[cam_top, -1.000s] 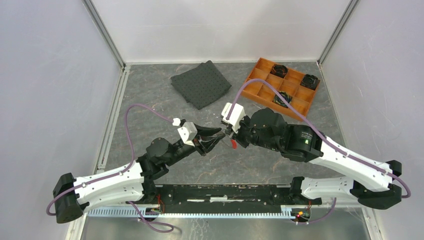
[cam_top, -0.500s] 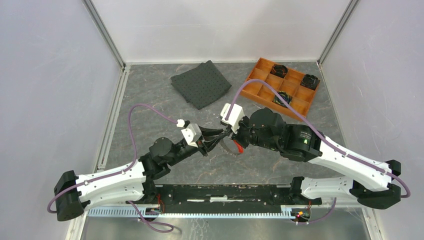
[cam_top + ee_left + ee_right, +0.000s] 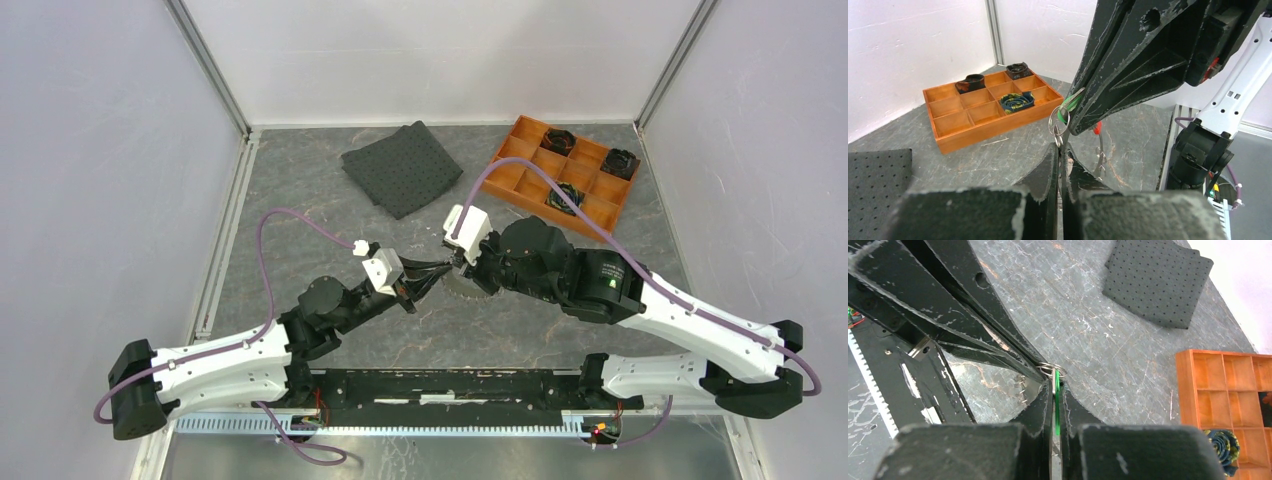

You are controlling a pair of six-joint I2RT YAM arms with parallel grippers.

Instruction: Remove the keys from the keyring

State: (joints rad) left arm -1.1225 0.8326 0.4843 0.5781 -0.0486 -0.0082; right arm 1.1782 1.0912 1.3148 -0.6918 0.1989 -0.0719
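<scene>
The left gripper (image 3: pixel 1060 151) has its two black fingers pressed together at bottom centre of the left wrist view, nipping the lower edge of the single thin grey wire keyring (image 3: pixel 1051 121). The ring stands upright just above the tips, an oval with its long axis vertical. The right gripper (image 3: pixel 1054 385) is likewise closed, clamped on the flat plastic head of the green-headed key (image 3: pixel 1056 415). In the right wrist view that head shows only as a thin green strip running up the frame between the fingers, and its blade is hidden. Of the two keys, the red-headed key (image 3: pixel 1097 128) shows its red head right of the ring, its grey blade hanging in view below the right fingers. From above, both keys and the ring are too small to make out where the tips meet mid-frame. Upper right sits one orange partitioned wooden tray (image 3: pixel 505 150) holding three small rolled pieces (image 3: pixel 557 137), two dark and one blue, green and yellow. One dark grey perforated mat (image 3: pixel 403 167) lies at upper centre on the grey marbled table (image 3: pixel 300 200).
</scene>
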